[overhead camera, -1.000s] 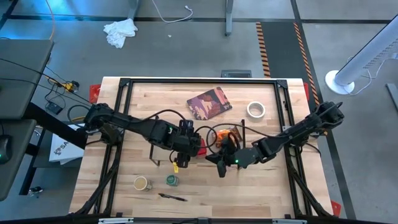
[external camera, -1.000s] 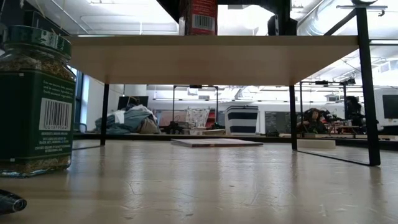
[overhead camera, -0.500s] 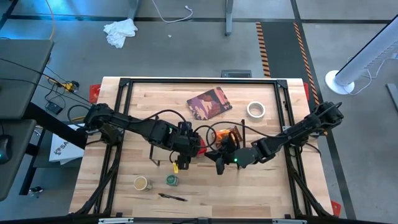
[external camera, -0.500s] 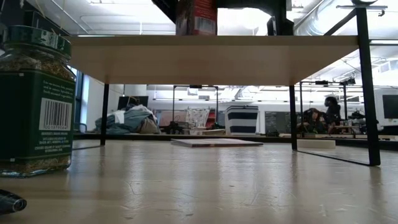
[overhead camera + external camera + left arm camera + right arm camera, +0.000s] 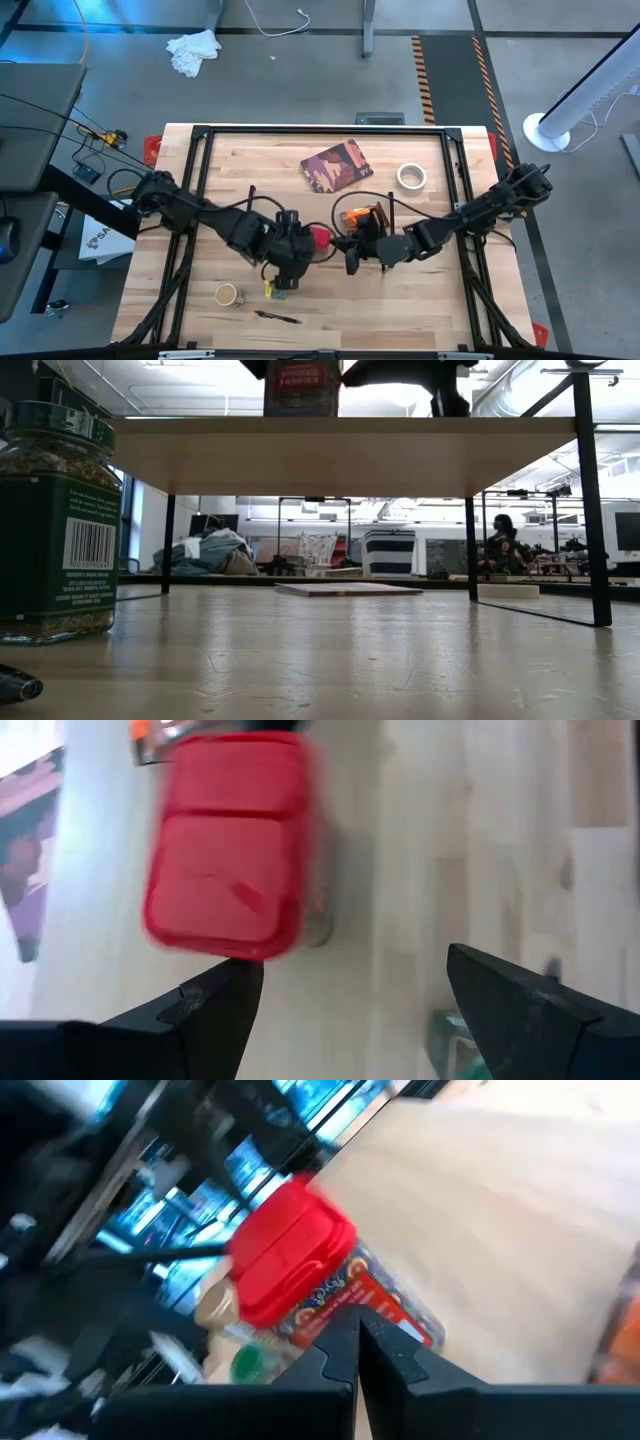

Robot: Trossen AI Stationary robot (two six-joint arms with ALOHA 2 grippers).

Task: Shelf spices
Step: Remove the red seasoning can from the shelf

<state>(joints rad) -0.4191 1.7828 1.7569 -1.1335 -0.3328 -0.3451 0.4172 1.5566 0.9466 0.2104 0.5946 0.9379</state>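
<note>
So the red tin [image 5: 319, 236] stands on the shelf [image 5: 340, 455], free of both tools. Left tool [image 5: 281, 281] has fingers apart, empty, above the green-lidded jar [image 5: 58, 520], which sits on the counter [image 5: 420, 310] near the tan-topped jar [image 5: 227, 294]. Right tool [image 5: 352, 264] has fingers together, just beside the tin, with the orange packet [image 5: 365, 216] close by. Risk: a right arm swing could knock the tin over, and a left tool coming down off-centre could tip the green-lidded jar
</note>
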